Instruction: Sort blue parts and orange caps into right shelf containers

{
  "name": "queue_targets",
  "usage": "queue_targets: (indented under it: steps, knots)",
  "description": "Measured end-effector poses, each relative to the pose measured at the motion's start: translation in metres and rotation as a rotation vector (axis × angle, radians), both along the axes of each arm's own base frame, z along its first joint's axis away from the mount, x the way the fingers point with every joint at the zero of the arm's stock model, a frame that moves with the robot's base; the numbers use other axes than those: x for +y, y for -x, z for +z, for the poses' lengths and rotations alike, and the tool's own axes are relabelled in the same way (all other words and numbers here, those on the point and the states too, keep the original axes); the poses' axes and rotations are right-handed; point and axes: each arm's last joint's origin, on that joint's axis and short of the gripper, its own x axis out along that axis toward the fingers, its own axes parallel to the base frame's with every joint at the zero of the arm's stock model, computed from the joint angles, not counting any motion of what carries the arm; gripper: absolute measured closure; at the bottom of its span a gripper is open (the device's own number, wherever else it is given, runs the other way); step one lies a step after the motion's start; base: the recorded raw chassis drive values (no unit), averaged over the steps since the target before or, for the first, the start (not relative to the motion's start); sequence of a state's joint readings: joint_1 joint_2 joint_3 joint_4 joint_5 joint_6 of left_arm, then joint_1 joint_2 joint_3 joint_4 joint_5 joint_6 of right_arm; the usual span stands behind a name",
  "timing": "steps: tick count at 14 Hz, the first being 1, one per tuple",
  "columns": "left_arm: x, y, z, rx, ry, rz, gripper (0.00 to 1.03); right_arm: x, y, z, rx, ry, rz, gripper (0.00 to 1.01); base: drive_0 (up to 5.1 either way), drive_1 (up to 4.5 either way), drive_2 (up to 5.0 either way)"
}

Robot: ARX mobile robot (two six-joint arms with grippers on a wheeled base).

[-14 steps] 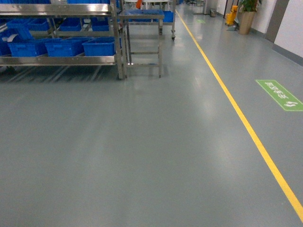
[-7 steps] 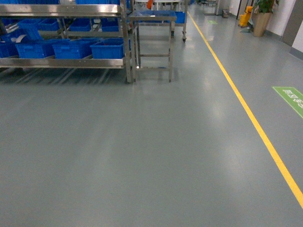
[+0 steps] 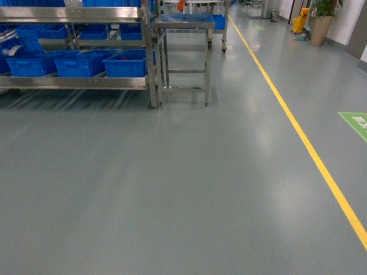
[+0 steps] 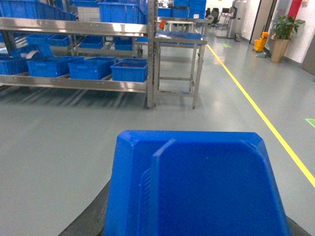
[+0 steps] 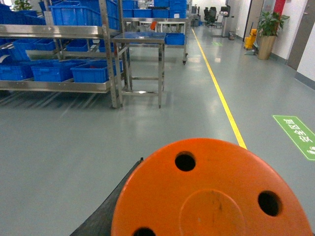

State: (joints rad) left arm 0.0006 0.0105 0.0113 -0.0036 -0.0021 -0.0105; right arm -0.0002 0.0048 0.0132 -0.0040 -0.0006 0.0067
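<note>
A blue part [image 4: 197,187] fills the lower half of the left wrist view, held above the floor by my left gripper; dark fingers show at its left edge and at the bottom right. In the right wrist view an orange cap [image 5: 211,191], a round disc with three holes, sits in my right gripper, one dark finger [image 5: 110,206] peeping out beside it. Blue containers [image 3: 125,63] stand in a row on the lower level of a steel shelf [image 3: 74,82] far ahead on the left. Neither gripper shows in the head view.
A steel stand [image 3: 183,24] adjoins the shelf's right end. A yellow floor line [image 3: 312,152] runs away on the right, with a green floor sign [image 3: 356,123] beyond it. A potted plant [image 3: 321,23] and a yellow bucket [image 3: 299,22] stand far back. Grey floor lies between me and the shelf.
The whole head view has shifted: shelf, stand and green sign have slid down and to the right, so the base has rolled closer to the shelf.
</note>
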Motion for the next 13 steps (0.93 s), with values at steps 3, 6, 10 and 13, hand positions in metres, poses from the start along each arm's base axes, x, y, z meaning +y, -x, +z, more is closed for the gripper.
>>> queue_targets:
  steps: [3, 6, 10, 13]
  knots:
    - [0.0000, 0.0000, -0.0004, 0.004, 0.000, -0.001, 0.61, 0.0000, 0.0000, -0.0002, 0.002, 0.000, 0.000, 0.58, -0.1, 4.16, -4.3]
    - [0.0000, 0.0000, -0.0003, 0.003, 0.000, -0.002, 0.61, 0.0000, 0.0000, 0.0000, 0.000, 0.000, 0.000, 0.58, -0.1, 4.14, -4.3]
    - [0.0000, 0.0000, -0.0004, 0.004, 0.000, -0.001, 0.61, 0.0000, 0.0000, -0.0002, 0.002, 0.000, 0.000, 0.58, 0.0, 4.20, -4.2]
    - [-0.0001, 0.0000, -0.0003, 0.003, 0.000, -0.002, 0.61, 0.0000, 0.0000, -0.0004, 0.004, 0.000, 0.000, 0.58, 0.0, 4.26, -4.2]
